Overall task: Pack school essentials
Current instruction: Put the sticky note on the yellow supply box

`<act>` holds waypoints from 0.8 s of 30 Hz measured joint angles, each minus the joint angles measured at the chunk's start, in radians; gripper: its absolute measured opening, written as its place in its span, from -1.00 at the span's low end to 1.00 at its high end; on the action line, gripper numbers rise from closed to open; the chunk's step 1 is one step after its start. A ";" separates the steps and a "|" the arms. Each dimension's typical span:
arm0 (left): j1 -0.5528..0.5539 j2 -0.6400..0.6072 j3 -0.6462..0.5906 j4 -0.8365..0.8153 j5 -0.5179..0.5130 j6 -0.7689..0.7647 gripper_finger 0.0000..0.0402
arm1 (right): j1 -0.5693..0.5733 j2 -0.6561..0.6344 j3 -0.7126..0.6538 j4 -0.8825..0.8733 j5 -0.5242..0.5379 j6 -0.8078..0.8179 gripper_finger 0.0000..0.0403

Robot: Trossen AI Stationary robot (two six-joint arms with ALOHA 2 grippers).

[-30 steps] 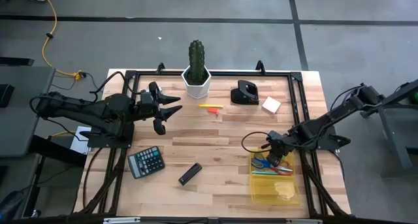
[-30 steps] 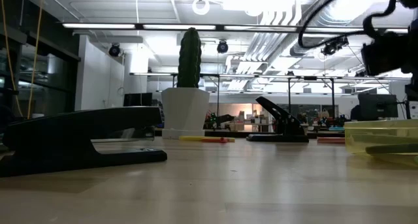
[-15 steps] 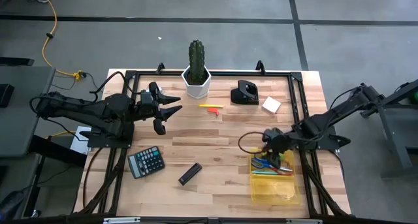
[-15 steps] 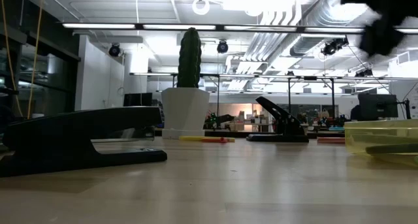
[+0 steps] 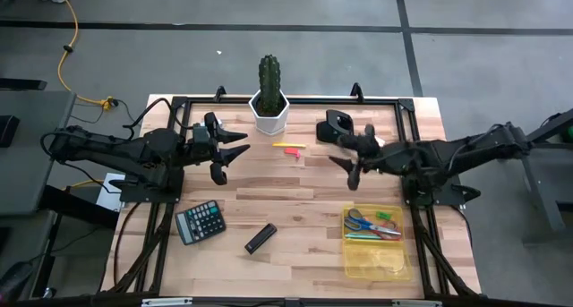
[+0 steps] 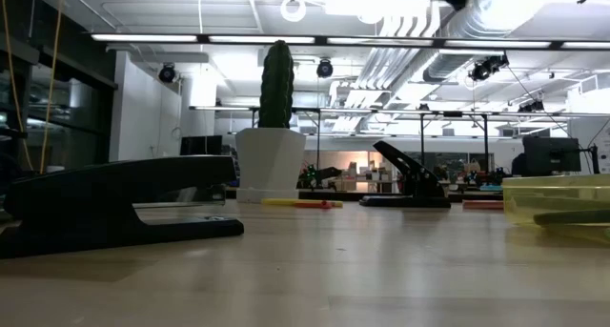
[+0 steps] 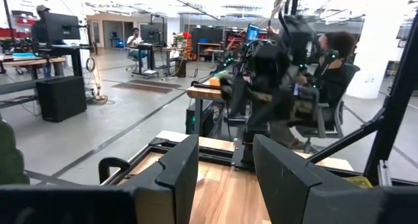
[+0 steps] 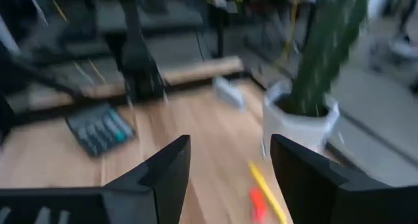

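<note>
A clear yellow tray [image 5: 376, 244] at the near right holds blue-handled scissors [image 5: 360, 221] and thin green and red pens [image 5: 385, 225]. A yellow pen [image 5: 288, 147] and a small red object lie on the table in front of the cactus pot; they also show in the right wrist view [image 8: 264, 188]. My right gripper [image 5: 342, 159] hangs open and empty high over the table's middle right, pointing toward the left arm. My left gripper [image 5: 240, 142] waits open and empty at the far left, held level. The arm hides the sticky-note pad.
A potted cactus [image 5: 269, 97] stands at the far middle, with a black hole punch [image 5: 333, 123] to its right. A black calculator [image 5: 200, 222] and a black bar-shaped stapler [image 5: 260, 238] lie near the front left. Bare wood lies between the two grippers.
My right gripper has risen out of the yellow tray and swung toward the table's far side and middle. It has turned from pointing down to nearly level, facing left. The tray and its contents stay where they were.
</note>
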 joint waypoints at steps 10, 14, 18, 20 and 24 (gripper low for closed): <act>0.000 0.000 0.000 0.002 0.036 -0.071 -0.32 | -0.154 -0.005 -0.161 0.493 -0.283 -0.153 0.01; 0.000 0.000 0.000 0.001 0.036 -0.075 -0.32 | -0.165 -0.005 -0.151 0.498 -0.326 -0.178 0.01; 0.000 0.000 0.000 0.001 0.037 -0.075 -0.32 | -0.167 -0.005 -0.147 0.497 -0.326 -0.195 0.01; 0.000 0.000 0.000 0.001 0.036 -0.075 -0.32 | -0.167 -0.005 -0.147 0.489 -0.313 -0.190 0.01; 0.000 0.000 0.000 0.000 0.035 -0.075 -0.32 | -0.167 -0.008 -0.145 0.396 -0.249 -0.132 0.01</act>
